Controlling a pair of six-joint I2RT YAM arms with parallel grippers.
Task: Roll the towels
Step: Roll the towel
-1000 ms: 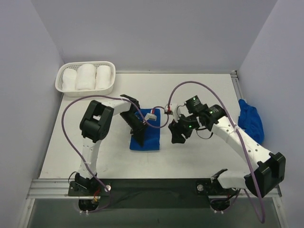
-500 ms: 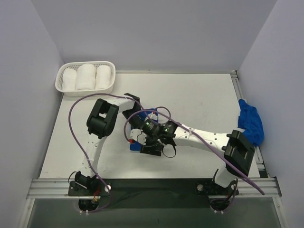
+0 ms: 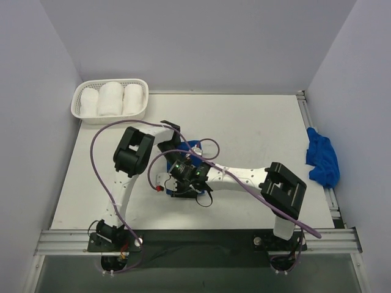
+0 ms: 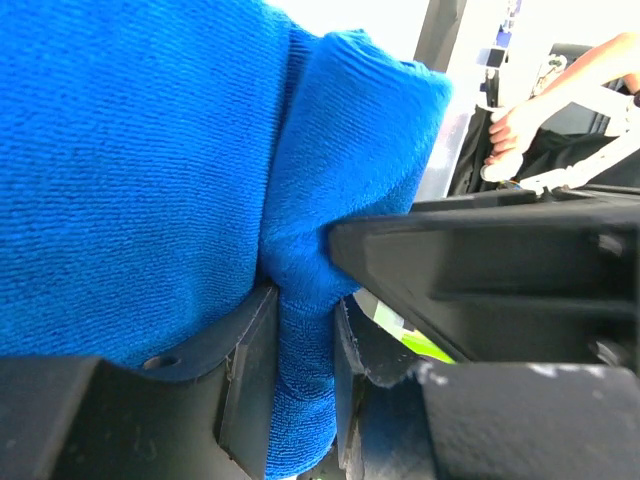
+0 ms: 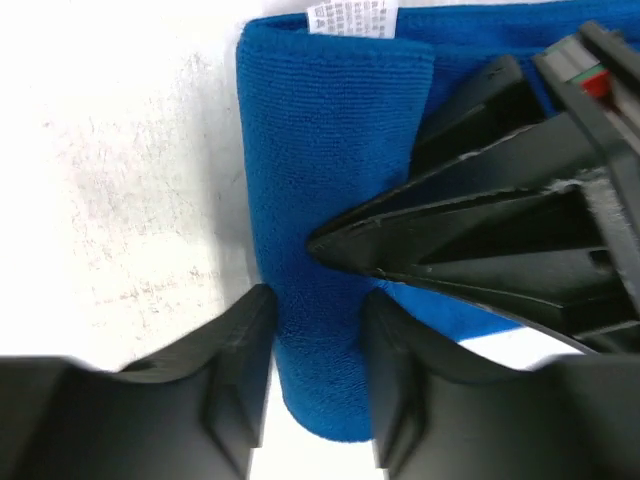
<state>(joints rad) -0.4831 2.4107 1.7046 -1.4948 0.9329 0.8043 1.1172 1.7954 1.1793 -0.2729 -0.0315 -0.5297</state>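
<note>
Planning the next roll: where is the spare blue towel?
In the top view, the spare towel lies crumpled at the right edge of the table, beside the right wall.

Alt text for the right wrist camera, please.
The right gripper has its jaws closed on the folded edge of a blue towel on a white table. Black parts of the left arm crowd in from the right; a white label shows at top.

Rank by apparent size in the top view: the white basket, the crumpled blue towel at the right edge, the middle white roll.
1. white basket
2. crumpled blue towel
3. middle white roll
</note>
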